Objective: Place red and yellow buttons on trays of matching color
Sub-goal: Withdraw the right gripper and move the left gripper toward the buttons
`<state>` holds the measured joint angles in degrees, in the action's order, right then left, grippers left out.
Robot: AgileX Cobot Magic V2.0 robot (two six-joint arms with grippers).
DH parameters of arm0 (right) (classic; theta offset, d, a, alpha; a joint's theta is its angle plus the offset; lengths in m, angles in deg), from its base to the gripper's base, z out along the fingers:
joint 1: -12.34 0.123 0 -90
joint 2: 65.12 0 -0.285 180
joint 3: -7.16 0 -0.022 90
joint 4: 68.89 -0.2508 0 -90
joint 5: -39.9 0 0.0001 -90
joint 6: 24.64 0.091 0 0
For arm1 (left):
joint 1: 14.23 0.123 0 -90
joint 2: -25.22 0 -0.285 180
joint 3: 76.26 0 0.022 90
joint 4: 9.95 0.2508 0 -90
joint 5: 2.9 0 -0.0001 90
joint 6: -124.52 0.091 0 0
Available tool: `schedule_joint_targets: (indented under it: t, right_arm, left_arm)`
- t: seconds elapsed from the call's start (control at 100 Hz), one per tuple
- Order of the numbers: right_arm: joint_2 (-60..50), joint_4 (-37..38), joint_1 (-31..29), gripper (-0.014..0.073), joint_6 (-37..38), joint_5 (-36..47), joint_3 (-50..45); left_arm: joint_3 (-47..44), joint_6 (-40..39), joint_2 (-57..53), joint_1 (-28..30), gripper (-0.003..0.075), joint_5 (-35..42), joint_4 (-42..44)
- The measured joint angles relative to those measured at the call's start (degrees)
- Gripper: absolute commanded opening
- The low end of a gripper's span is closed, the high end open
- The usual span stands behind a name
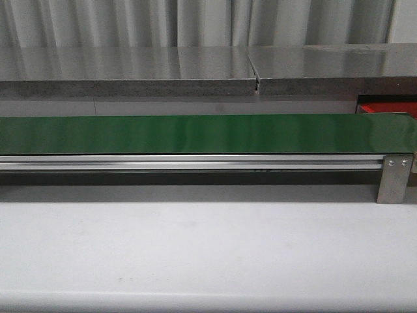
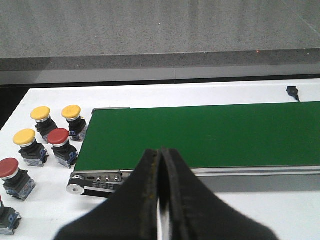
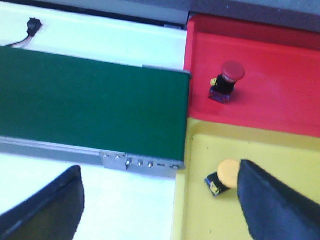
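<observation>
The left gripper (image 2: 161, 200) has its two dark fingers pressed together with nothing between them, and it hangs over the white table (image 2: 280, 210) just in front of the near rail of the green belt (image 2: 210, 134). Past that end of the belt, on the table, stands a cluster of loose buttons: two yellow-capped ones (image 2: 40, 114) (image 2: 71, 112) farthest off, then a yellow one (image 2: 24, 137) beside a red one (image 2: 58, 135), and nearer still another red one (image 2: 9, 168); a further dark base shows at the picture's edge, too cut off to tell its colour. The right gripper (image 3: 160, 210) is spread wide, its fingers far apart, one over the table and the other over the yellow tray (image 3: 195, 210), holding nothing. Just beside that finger a yellow button (image 3: 226, 176) stands upright in the yellow tray. Next to it, the red tray (image 3: 290, 107) carries one red button (image 3: 227, 80), which seems slightly tilted, though the blur makes that uncertain. Both trays sit against the end of the belt. In the front view the belt runs bare across the frame, with only a corner of the red tray visible behind its right end, and neither arm shows.
</observation>
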<state>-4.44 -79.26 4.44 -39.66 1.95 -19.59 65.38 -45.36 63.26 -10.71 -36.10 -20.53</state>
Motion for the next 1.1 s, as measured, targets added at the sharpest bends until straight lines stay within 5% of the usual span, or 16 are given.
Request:
schedule_joint_targets:
  t: [0.17, 0.39, 1.1]
  right_arm:
    - [-6.7, 0.0, 0.0, 0.047, 0.0, -0.4, -5.9]
    - [-12.0, 0.0, 0.0, -0.0127, 0.0, -0.8, -8.0]
    - [-12.3, 0.0, 0.0, -0.0118, 0.0, -0.8, -8.0]
  left_arm:
    - [0.0, 0.0, 0.0, 0.0, -0.002, 0.0, 0.0]
    - [0.0, 0.0, 0.0, 0.0, -0.002, 0.0, 0.0]
    - [0.0, 0.0, 0.0, 0.0, -0.002, 0.0, 0.0]
